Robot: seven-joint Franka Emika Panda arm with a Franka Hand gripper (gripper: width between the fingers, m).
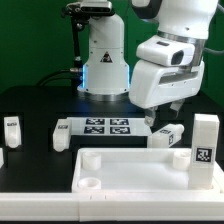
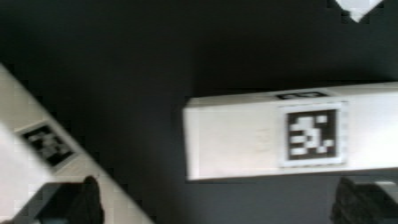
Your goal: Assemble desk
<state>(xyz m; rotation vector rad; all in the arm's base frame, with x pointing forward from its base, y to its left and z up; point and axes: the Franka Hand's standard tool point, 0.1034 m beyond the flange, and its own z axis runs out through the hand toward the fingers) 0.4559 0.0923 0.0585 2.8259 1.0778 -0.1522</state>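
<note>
The white desk panel point(image 1: 130, 178) lies flat at the front, with a rim and round corner holes. A short white leg point(image 1: 168, 135) with a tag lies on the black table just behind the panel; it also shows in the wrist view point(image 2: 294, 135). My gripper point(image 1: 165, 114) hovers above this leg, open and empty. In the wrist view its dark fingertips point(image 2: 63, 205) stand wide apart and the gripper point(image 2: 217, 205) holds nothing, with the leg beyond the tips. Another leg point(image 1: 205, 140) stands upright at the exterior view's right.
The marker board point(image 1: 100, 127) lies behind the panel; the panel's edge with a tag shows in the wrist view point(image 2: 45, 145). More legs sit at the exterior view's left, one lying flat and one beside the marker board point(image 1: 62, 135). The robot base point(image 1: 105, 60) stands behind.
</note>
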